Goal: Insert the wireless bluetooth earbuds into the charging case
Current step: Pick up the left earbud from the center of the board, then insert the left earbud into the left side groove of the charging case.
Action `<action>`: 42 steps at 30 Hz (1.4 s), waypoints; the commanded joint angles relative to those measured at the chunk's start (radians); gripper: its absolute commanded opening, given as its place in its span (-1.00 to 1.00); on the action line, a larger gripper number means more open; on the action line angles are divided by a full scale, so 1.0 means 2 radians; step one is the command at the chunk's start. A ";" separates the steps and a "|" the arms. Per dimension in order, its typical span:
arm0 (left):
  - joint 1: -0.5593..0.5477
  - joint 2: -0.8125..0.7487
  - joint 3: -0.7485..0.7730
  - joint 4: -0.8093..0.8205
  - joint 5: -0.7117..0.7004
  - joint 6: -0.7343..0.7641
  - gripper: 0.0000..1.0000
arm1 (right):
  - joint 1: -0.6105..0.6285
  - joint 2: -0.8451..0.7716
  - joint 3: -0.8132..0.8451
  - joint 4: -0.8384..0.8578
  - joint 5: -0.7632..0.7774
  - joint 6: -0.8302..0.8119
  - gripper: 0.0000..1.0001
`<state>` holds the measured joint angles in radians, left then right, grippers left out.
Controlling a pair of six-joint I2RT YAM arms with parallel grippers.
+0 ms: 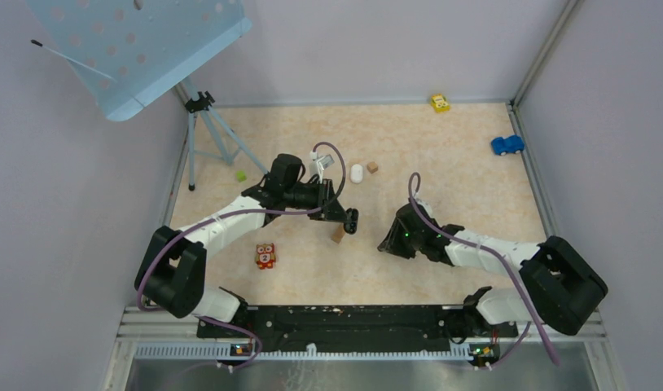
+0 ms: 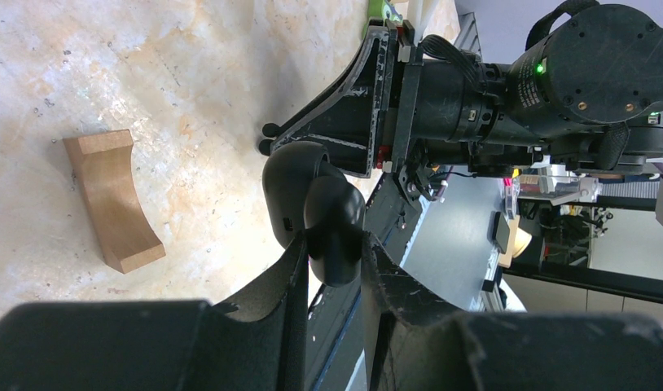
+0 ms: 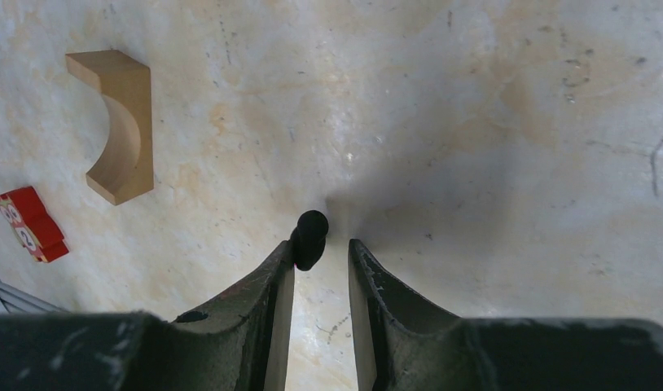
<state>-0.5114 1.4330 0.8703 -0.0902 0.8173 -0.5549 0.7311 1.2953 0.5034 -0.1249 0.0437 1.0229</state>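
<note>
My left gripper [image 2: 335,246] pinches 1 half of the glossy black charging case [image 2: 300,183], a rounded clamshell hinged open, over the middle of the mottled beige tabletop [image 1: 458,187]. My right gripper [image 3: 320,244] faces it with its matte black fingers slightly apart. 1 smooth black earbud [image 3: 309,239] sits at their tips against 1 finger, but I cannot tell whether it is gripped. A tan wooden block [image 3: 120,122] with a curved notch lies nearby.
</note>
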 commanded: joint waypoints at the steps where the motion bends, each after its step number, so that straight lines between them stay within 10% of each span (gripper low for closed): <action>1: 0.002 -0.013 0.012 0.011 0.003 0.006 -1.00 | 0.006 0.020 0.010 -0.001 0.017 0.002 -0.42; 11: 0.002 -0.007 0.014 0.013 0.003 0.006 -1.00 | 0.008 0.000 0.014 -0.013 0.029 -0.001 -1.00; 24: 0.002 0.007 0.033 0.011 0.005 0.012 -1.00 | 0.010 -0.166 0.004 -0.023 0.014 -0.060 -1.00; 42: 0.004 0.104 0.128 -0.103 0.177 0.058 -1.00 | 0.030 -0.299 0.082 -0.081 -0.016 -0.455 -1.00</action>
<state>-0.5102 1.6173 1.0580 -0.2287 1.0657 -0.4397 0.7830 0.7212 0.6186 -0.3046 0.0147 0.3161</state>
